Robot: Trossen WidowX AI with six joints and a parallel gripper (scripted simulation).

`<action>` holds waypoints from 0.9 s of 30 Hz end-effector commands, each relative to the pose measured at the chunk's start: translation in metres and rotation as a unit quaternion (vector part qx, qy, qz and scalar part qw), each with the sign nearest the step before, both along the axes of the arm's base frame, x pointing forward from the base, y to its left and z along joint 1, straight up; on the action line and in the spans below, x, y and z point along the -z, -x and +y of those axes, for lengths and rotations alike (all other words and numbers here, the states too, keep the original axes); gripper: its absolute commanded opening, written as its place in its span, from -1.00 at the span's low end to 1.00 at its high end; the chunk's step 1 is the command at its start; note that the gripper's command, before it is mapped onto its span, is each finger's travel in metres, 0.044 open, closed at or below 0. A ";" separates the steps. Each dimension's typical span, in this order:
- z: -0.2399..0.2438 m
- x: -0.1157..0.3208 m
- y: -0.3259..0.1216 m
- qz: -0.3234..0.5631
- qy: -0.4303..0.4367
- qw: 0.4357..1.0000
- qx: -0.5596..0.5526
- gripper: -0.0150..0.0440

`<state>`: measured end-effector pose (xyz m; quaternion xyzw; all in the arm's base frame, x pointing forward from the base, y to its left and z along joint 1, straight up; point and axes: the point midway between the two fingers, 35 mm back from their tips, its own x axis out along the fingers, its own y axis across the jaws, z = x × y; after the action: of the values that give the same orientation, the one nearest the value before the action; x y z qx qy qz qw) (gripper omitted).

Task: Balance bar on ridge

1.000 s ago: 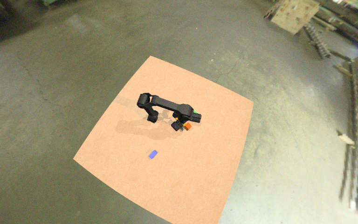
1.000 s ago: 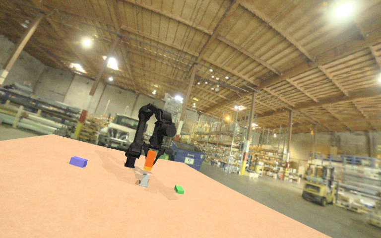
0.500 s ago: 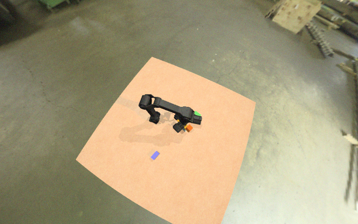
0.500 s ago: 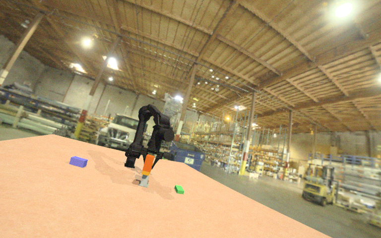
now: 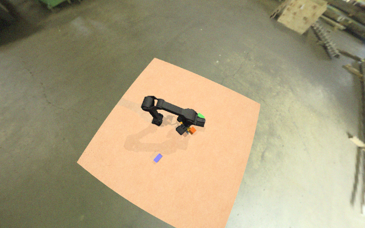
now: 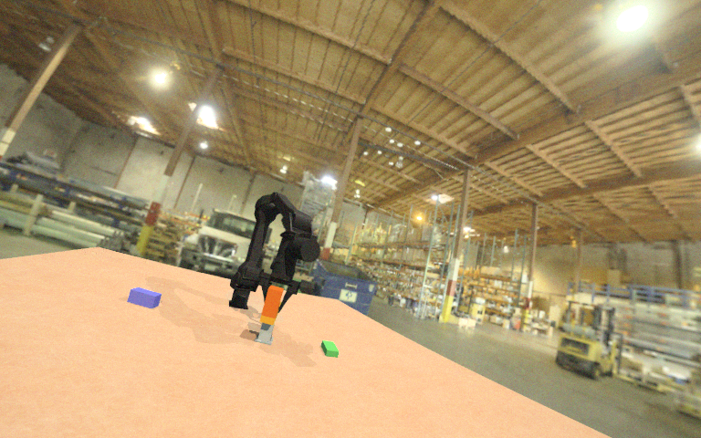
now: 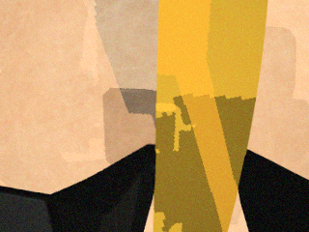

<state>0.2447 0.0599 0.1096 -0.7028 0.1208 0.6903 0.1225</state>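
Observation:
The yellow bar [image 7: 232,48] [image 5: 188,129] has a tall orange block [image 6: 272,302] [image 5: 192,130] at one end. My gripper [image 7: 197,158] is shut on the bar, which runs lengthwise between the black fingers in the wrist view. The grey ridge [image 6: 264,334] stands on the table; its grey surface also shows in the wrist view [image 7: 132,43], left of the bar and partly hidden by it. In the exterior view the bar's orange end overlaps the ridge top. Whether they touch cannot be told. The bar's far end is hidden by the arm.
A blue-violet block [image 5: 158,157] [image 6: 144,297] lies on the table [image 5: 204,174] [image 6: 154,381], well away from the ridge. A small green block [image 6: 329,349] [image 5: 201,115] lies nearer the ridge, partly hidden by the arm in the top view.

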 end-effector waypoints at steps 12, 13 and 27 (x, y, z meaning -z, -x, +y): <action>0.001 0.001 0.000 -0.002 -0.003 1.000 -0.002 -0.49; 0.001 0.001 0.000 -0.002 -0.003 1.000 -0.002 -0.49; 0.001 0.002 -0.001 -0.002 -0.003 1.000 -0.002 -0.49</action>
<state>0.2448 0.0599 0.1078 -0.7033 0.1205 0.6897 0.1228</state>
